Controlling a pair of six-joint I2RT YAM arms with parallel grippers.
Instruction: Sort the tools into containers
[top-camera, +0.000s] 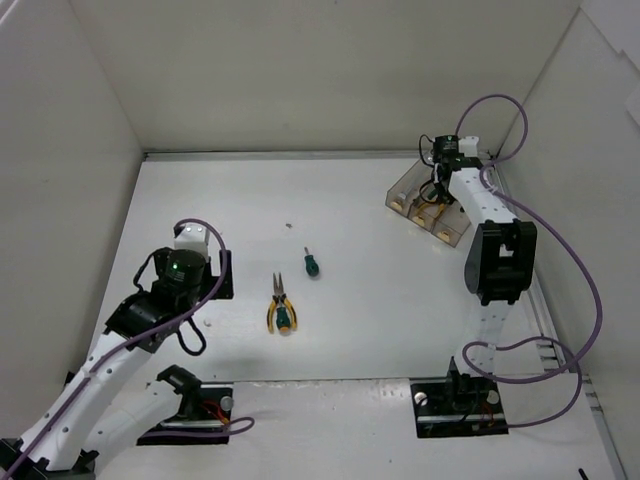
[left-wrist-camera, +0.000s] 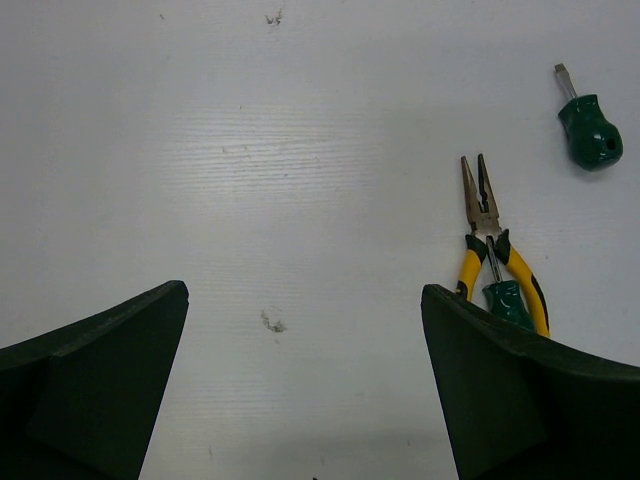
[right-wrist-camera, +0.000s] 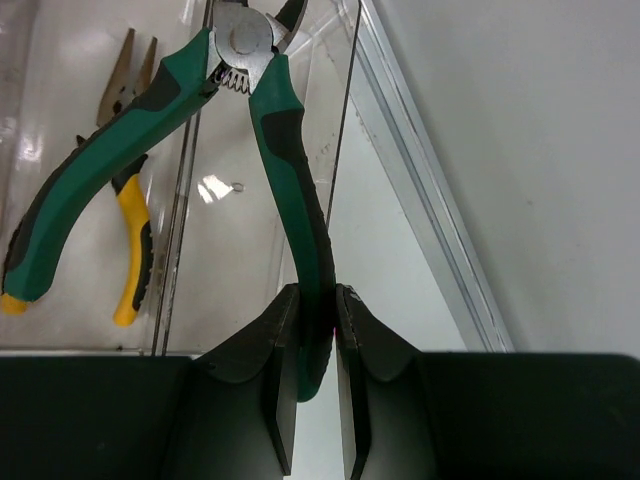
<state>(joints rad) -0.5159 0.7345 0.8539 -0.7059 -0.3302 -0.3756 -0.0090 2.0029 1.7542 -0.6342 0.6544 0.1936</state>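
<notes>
My right pincer (right-wrist-camera: 318, 300) is clamped narrow on one handle of the green-handled pliers (right-wrist-camera: 287, 170), out over the tray (top-camera: 404, 187) at the far right of the bench (top-camera: 360, 330); the pliers run straight away from my fingers, head farthest off, their long axis roughly along the tray's dividers, so letting go looks to me like the step in hand; the gripped handle sits right beside a clear divider, and I cannot tell which compartment lies beneath it, since the walls are see-through and glare muddles them; the tips of the head are cut off at the top of the wrist view; one compartment over to the left lie the yellow-handled pliers (right-wrist-camera: 133, 250), partly hidden behind the free green handle; from above, my own arm covers most of the tray; my left pincer (left-wrist-camera: 303, 300) hangs wide open and holds nothing; the yellow-and-green pliers (left-wrist-camera: 490, 240) lie ahead and to its right, nose pointing away, with a stubby screwdriver (left-wrist-camera: 590, 130) beyond them, both nearer my left arm.
</notes>
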